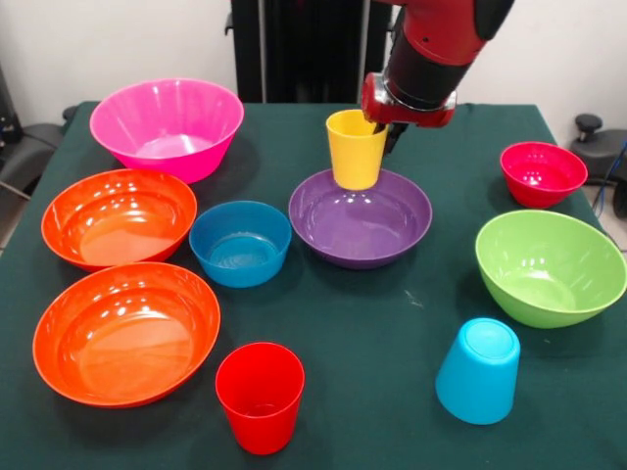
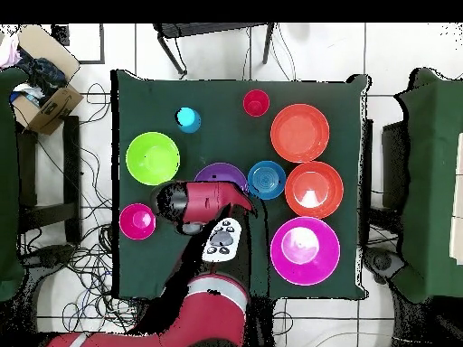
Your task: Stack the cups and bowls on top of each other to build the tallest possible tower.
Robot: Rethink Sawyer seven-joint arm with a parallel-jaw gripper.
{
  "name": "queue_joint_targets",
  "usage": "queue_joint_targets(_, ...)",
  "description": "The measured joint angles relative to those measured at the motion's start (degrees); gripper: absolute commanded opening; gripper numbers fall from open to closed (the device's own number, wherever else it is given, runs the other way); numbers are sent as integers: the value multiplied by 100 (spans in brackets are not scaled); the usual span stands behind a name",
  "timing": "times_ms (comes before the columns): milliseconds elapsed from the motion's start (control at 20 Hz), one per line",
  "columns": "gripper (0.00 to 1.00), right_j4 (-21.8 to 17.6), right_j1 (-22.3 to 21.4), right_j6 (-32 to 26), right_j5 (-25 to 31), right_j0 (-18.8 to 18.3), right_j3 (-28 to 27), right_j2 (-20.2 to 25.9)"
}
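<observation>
My gripper (image 1: pixel 383 134) is shut on the right rim of the upright yellow cup (image 1: pixel 355 149), which is over the far part of the wide purple bowl (image 1: pixel 361 220); I cannot tell whether the cup touches the bowl. The red cup (image 1: pixel 260 397) stands upright at the near edge. The light blue cup (image 1: pixel 478 371) stands upside down to its right. Around them sit two orange bowls (image 1: pixel 125 333) (image 1: pixel 119 217), a magenta bowl (image 1: pixel 168 127), a small blue bowl (image 1: pixel 240 243), a lime green bowl (image 1: pixel 551 267) and a small crimson bowl (image 1: pixel 542 173). No tower is in view.
A dark green cloth (image 1: pixel 372 392) covers the table. In the overhead view the arm (image 2: pixel 201 203) hides the yellow cup and part of the purple bowl (image 2: pixel 215 172). Chairs and a cardboard box (image 2: pixel 41 90) stand around the table.
</observation>
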Motion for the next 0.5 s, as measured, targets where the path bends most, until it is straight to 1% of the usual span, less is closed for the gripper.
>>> queue_joint_targets(150, 0, 64, -17, 0, 96, 31, 70, -50)
queue_joint_targets(500, 0, 204, -61, 0, 103, 59, 313, -150)
